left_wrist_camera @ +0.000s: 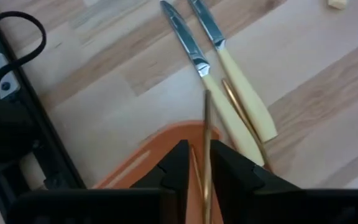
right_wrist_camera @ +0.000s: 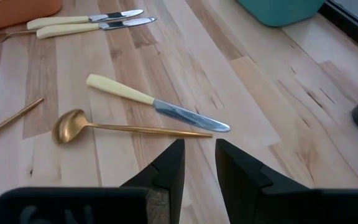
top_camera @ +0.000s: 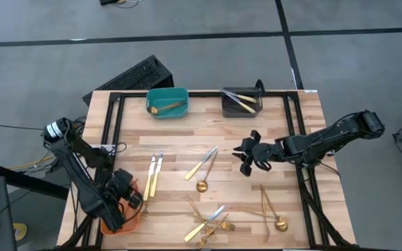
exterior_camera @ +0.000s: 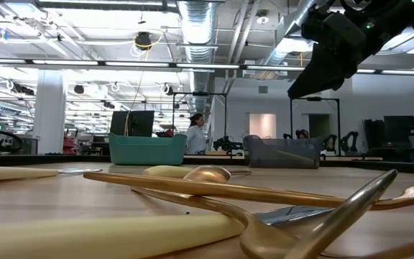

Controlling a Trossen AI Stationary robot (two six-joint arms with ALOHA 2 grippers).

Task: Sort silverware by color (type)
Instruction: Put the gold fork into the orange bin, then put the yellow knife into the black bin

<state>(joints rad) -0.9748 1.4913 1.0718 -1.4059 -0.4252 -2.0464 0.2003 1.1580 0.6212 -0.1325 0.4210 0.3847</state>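
My left gripper hangs over the orange bin at the table's near left corner, shut on a slim gold piece of silverware. Two cream-handled knives lie just beyond the bin, with another gold handle beside them. My right gripper hovers above mid-table, slightly open and empty, just right of a knife and a gold spoon. More gold pieces lie in a heap by the near edge and at the near right. My left gripper pinches the gold piece's thin handle between its two fingers. The handle runs out past the fingertips, over the orange bin's rim and above the table. Which kind of piece it is stays hidden below the fingers.
At the far edge, a teal bin holds one gold piece and a grey bin holds knives. A black frame runs along the table's sides. Bare wood lies between the bins and the scattered pieces.
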